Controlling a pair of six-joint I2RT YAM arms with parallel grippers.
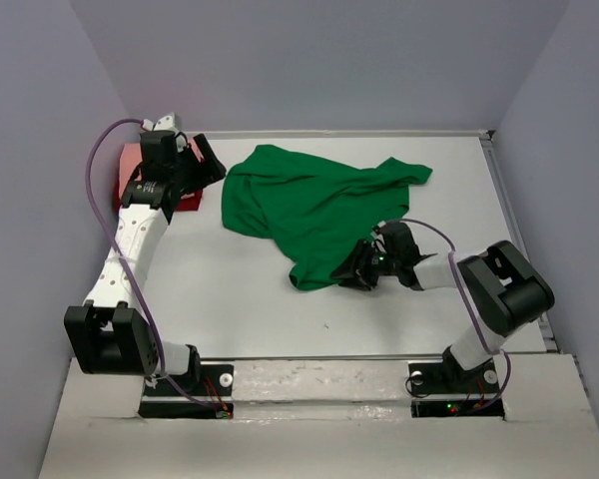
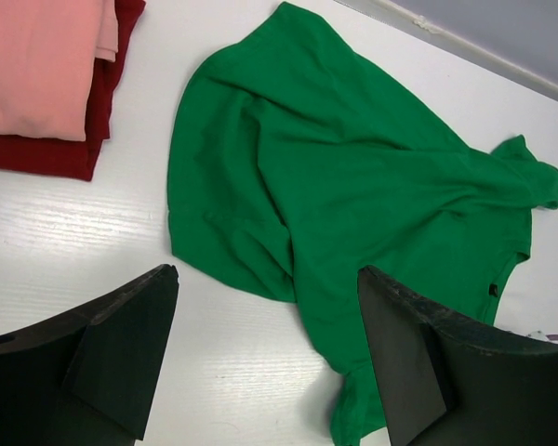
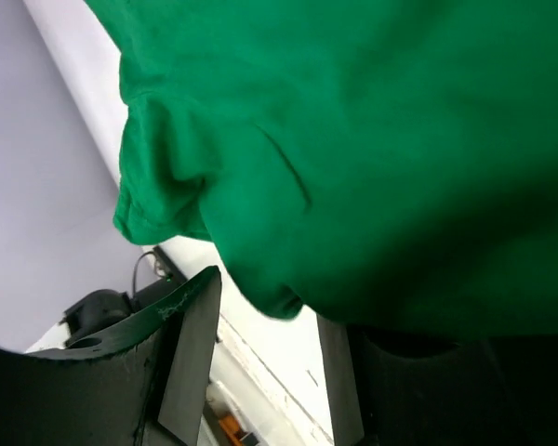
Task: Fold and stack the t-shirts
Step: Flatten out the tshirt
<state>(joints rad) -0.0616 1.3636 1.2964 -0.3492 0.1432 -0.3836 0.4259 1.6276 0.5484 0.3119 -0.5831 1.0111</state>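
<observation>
One rumpled green t-shirt (image 1: 319, 205) (unfolded); left pincer (image 2: 268, 279) gapes empty, right pincer (image 3: 268, 321) half-open at its hem.

No legible text, brand, number or sign appears in any view. The small dark tag (image 2: 491, 291) on the green t-shirt (image 2: 353, 186) is too small to read.

green t-shirt (image 1: 309, 205) blocks mid-table, open table (image 1: 240, 309) along near edge
</observation>
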